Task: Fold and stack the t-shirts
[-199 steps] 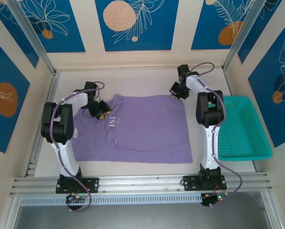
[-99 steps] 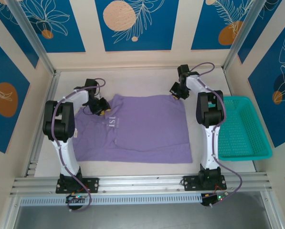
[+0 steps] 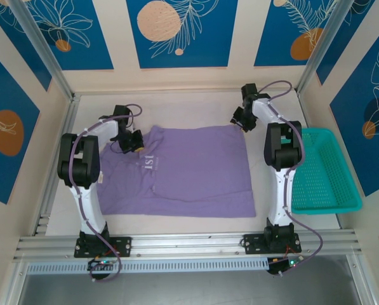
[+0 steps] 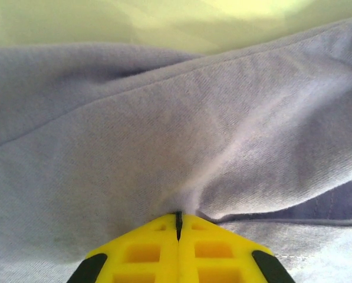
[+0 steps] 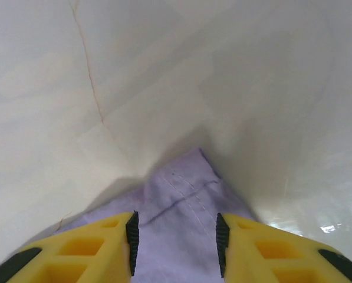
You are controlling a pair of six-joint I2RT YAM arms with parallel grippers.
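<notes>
T-shirt [image 3: 189,171] is spread on the table [image 3: 176,105], its far left edge pinched by the closed left gripper [image 4: 178,223], its far right corner framed by the open right gripper [image 5: 176,230], presumably for lifting into a fold.

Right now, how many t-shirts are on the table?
1. The purple t-shirt lies spread on the table, left of the teal basket. Others could be hidden beneath it.
</notes>
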